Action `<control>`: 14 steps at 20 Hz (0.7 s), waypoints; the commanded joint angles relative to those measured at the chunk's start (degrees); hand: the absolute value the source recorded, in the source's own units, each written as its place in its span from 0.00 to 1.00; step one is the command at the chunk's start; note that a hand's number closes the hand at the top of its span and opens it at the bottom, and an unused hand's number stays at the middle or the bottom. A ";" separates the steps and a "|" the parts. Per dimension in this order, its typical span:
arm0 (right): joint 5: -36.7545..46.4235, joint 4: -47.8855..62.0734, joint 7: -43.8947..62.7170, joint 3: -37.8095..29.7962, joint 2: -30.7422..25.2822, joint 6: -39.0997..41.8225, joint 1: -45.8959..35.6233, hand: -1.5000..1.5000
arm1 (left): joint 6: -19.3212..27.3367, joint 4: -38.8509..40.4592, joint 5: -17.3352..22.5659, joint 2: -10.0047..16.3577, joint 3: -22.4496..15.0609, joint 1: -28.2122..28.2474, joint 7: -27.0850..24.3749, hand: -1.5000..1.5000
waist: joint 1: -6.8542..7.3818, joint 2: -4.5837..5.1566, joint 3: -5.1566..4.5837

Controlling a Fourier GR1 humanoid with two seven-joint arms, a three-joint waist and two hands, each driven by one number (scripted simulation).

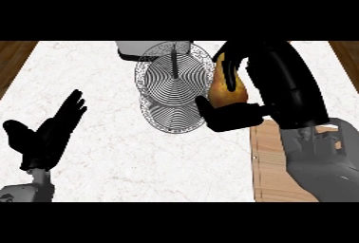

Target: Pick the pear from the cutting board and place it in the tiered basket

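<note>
Yellow-brown pear (pixel 226 90) clasped in right hand (pixel 270 80), beside basket (pixel 172 85).

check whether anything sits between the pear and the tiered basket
Nothing visible does. The right hand, curled round the pear, holds it just beside the right rim of the tiered basket, with no object between. Only the basket's own centre post stands in the middle of the tiers, so the pear should probably go down beside it.

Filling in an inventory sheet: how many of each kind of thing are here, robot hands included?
pear: 1
tiered basket: 1
cutting board: 1
white container: 1
robot hand: 2 (left robot hand, right robot hand)
Total: 6
</note>
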 commanded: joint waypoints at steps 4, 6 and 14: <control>6.69 13.63 2.42 1.69 12.17 0.11 -8.20 1.00 | 1.03 0.05 -1.41 -1.66 0.04 -0.51 0.30 0.50 | -0.20 0.01 0.04; 9.26 18.00 1.59 2.00 14.89 -1.93 -8.56 1.00 | 0.23 -0.99 -0.57 -1.78 0.52 0.95 -0.38 0.50 | -0.05 0.03 0.05; 10.37 25.23 -1.74 -4.59 18.52 1.26 -12.76 1.00 | -1.22 -1.51 -0.49 -1.25 1.64 -1.23 2.39 0.50 | -0.35 0.03 0.06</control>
